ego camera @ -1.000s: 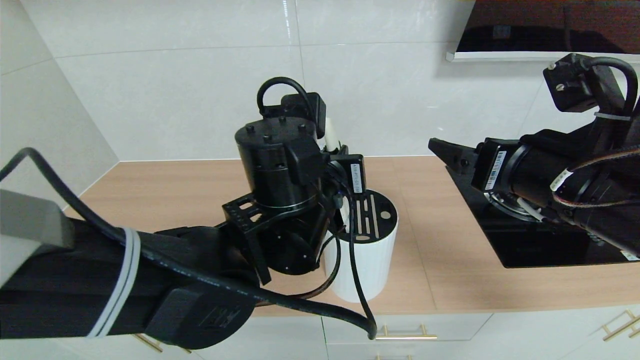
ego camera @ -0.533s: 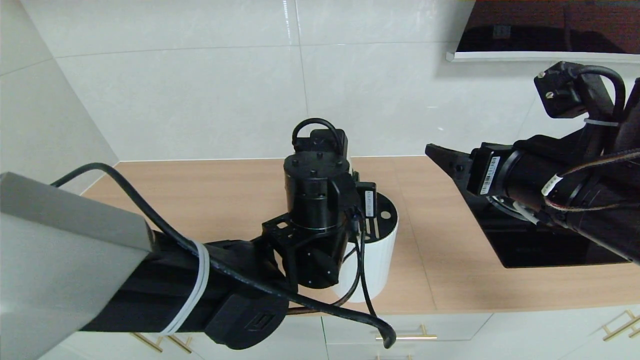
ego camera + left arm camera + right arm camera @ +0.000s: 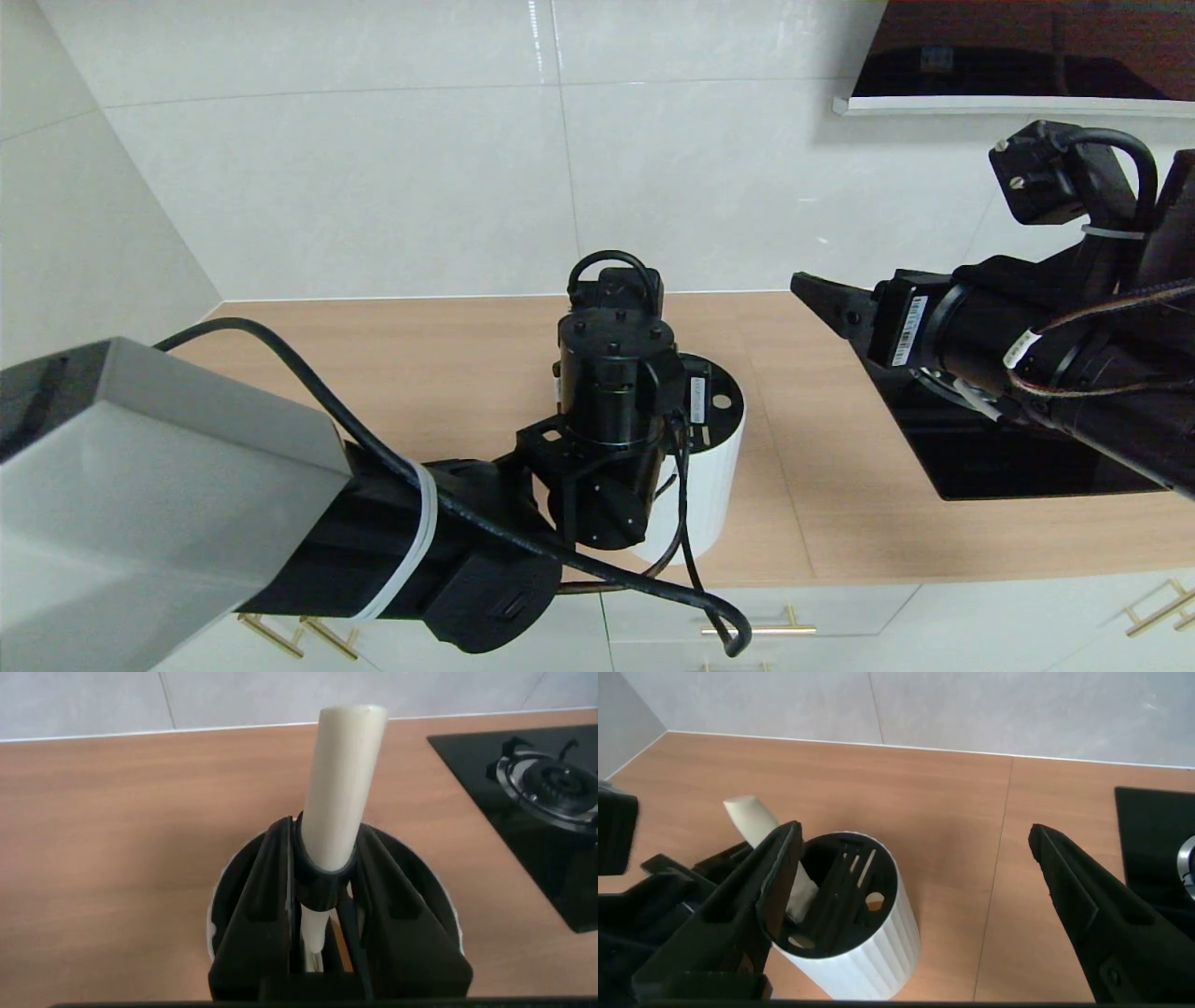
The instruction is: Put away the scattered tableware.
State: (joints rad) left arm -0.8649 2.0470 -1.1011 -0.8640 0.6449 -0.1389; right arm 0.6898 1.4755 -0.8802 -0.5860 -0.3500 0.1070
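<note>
A white cylindrical holder [image 3: 709, 485] with a black slotted top stands near the counter's front edge. My left gripper [image 3: 327, 840] hangs right over the holder [image 3: 213, 924], shut on a utensil with a cream handle [image 3: 341, 775]. The utensil's metal part [image 3: 313, 943] points down into the slotted top. In the head view the left wrist [image 3: 611, 373] hides the utensil. To the right of the holder [image 3: 887, 943] and above the counter, my right gripper [image 3: 913, 835] is open with nothing between its fingers; its fingertip [image 3: 814, 289] points left.
A black cooktop [image 3: 980, 457] is set into the wooden counter [image 3: 373, 364] on the right, under my right arm. A tiled wall runs behind the counter and a range hood [image 3: 1008, 75] hangs at the upper right. The counter's front edge lies just before the holder.
My left arm has moved right and down over the holder, lowering the cream-handled utensil toward the slotted top. My right gripper has barely moved.
</note>
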